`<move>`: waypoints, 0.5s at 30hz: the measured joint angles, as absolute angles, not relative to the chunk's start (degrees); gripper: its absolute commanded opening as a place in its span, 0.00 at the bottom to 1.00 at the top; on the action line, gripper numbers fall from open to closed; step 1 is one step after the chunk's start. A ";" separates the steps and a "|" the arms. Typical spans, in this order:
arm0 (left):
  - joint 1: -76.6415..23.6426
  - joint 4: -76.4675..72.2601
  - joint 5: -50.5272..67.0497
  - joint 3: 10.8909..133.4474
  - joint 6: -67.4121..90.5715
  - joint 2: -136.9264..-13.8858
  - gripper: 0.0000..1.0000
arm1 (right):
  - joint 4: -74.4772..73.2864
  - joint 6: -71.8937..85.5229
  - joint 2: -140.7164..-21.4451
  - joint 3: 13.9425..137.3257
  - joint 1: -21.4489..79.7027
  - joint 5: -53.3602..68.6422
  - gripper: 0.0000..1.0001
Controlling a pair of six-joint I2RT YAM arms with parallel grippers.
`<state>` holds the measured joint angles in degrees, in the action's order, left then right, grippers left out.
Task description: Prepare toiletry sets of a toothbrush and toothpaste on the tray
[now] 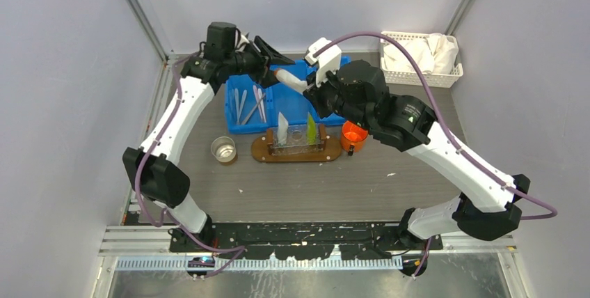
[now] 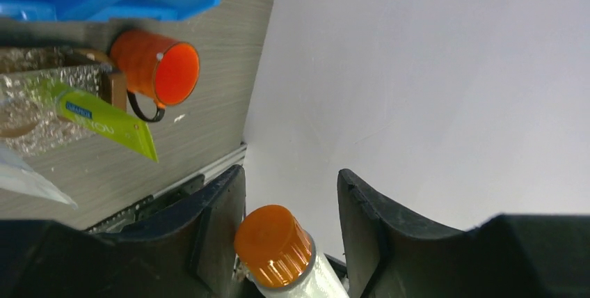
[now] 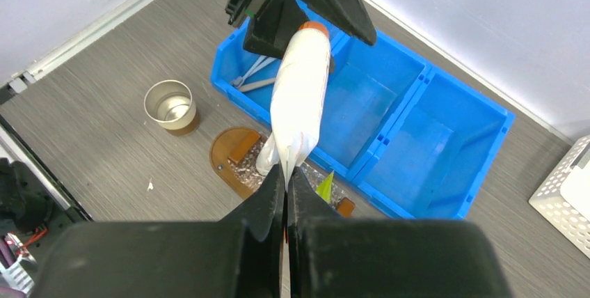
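My right gripper is shut on the flat crimped end of a white toothpaste tube with an orange cap and holds it in the air over the blue bin. My left gripper is open, with the orange cap between its fingers, close to the left finger. In the top view the two grippers meet at this tube. The dark-brown tray lies in front of the bin. A white tube and a yellow-green tube stand in clear holders on it. Pale toothbrushes lie in the bin's left compartment.
The blue three-compartment bin sits behind the tray. A metal cup stands left of the tray and an orange cup right of it. A white lattice basket with white cloth is at the back right.
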<state>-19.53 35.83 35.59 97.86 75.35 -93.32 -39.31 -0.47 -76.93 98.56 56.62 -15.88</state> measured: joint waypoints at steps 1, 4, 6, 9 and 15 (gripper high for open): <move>-18.96 35.86 35.55 98.87 74.50 -93.56 0.52 | -40.32 -0.23 -77.21 99.61 56.62 -15.90 0.01; -16.32 36.18 34.92 102.30 71.22 -94.08 0.53 | -43.68 0.64 -77.78 103.57 56.62 -15.92 0.01; -14.22 37.21 33.54 104.92 68.18 -94.15 0.53 | -46.41 1.37 -77.95 106.39 56.62 -15.90 0.01; -11.73 40.21 29.52 108.03 62.35 -93.82 0.52 | -53.01 3.40 -78.81 113.99 56.62 -15.99 0.01; -10.74 44.88 20.32 102.28 53.67 -88.92 0.51 | -68.82 8.27 -85.71 135.66 56.62 -16.38 0.01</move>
<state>-10.74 44.88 20.32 102.28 53.67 -88.92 -68.82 8.27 -85.71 135.66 56.62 -16.38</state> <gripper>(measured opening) 0.517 0.058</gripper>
